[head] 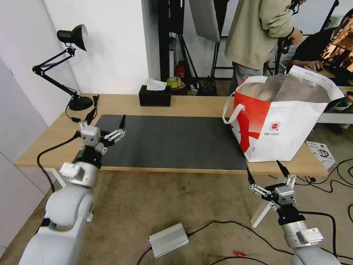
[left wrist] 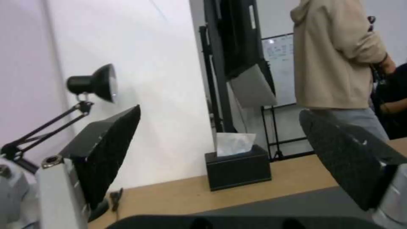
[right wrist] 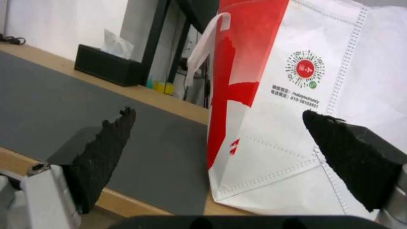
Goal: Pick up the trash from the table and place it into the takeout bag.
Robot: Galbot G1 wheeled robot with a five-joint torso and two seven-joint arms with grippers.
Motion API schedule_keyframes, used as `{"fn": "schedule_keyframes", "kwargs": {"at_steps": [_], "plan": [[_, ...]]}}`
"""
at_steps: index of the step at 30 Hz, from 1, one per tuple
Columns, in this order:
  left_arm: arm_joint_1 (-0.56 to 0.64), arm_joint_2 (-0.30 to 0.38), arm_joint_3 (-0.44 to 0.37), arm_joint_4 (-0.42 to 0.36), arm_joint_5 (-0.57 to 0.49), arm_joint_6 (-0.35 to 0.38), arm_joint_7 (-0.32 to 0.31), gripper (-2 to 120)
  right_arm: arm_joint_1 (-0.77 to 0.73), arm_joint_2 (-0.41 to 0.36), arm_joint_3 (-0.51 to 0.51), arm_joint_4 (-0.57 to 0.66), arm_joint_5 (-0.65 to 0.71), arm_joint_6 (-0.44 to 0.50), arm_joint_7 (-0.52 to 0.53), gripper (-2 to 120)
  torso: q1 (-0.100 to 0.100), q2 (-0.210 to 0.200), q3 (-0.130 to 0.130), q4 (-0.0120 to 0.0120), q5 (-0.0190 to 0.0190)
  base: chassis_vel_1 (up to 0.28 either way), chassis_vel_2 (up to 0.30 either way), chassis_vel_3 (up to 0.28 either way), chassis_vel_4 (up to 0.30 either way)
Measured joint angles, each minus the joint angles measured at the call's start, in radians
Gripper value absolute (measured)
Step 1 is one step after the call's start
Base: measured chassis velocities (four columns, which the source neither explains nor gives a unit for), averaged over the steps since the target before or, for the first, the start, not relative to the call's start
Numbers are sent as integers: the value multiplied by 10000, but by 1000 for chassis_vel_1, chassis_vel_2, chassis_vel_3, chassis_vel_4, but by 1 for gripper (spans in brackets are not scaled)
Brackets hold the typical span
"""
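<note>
1. The takeout bag [head: 283, 121] is big, red and white, and stands on the right end of the table [head: 154, 101], in the right middle of the head view. Its mouth is open and shiny silver shows inside. A white loop handle hangs on its left side, and a small round logo sits on its white front.
2. Nearest to the camera, at the lower right of the head view, is the right gripper [head: 267, 170]. It hangs in the air just in front of the table's front edge, facing the bag. Its two black fingers [right wrist: 106, 152] are spread wide apart and hold nothing.
3. In the right wrist view the bag [right wrist: 292, 105] fills the right part of the space between those fingers, close ahead.
4. At the left middle of the head view, the left gripper [head: 119, 127] is up over the front left corner of the dark grey mat [head: 173, 141]. Its fingers are spread apart too, with nothing between them.
5. Farther back, a black tissue box [head: 154, 95] sits at the far edge of the table, upper middle of the frame.
6. A black desk lamp [head: 70, 62] stands at the far left corner, upper left of the frame.
</note>
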Motion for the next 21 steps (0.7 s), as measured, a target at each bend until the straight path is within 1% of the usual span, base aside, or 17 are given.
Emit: {"fn": "schedule_keyframes", "kwargs": {"at_steps": [2,5,7,10,17,21], "plan": [[159,-125,-103,-89,26,-39,24,100,0,0,0,0,0,0,0,100,0,0,0,0,0,0,0,0,0],[645,-490,-322,-316,172,-204,130,100,0,0,0,0,0,0,0,100,0,0,0,0,0,0,0,0,0],[746,-580,-397,-373,213,-237,136,100,0,0,0,0,0,0,0,100,0,0,0,0,0,0,0,0,0],[1115,-917,-635,-608,398,-331,285,100,-1,0,0,0,0,0,0,100,1,0,0,0,0,0,0,0,0],[1677,-1274,-927,-731,596,-689,360,100,-1,0,0,0,0,0,0,100,1,0,0,-1,0,0,0,0,0],[2062,-1564,-1192,-859,598,-980,502,100,0,0,0,0,0,0,0,100,1,0,1,-1,0,0,0,0,0]]}}
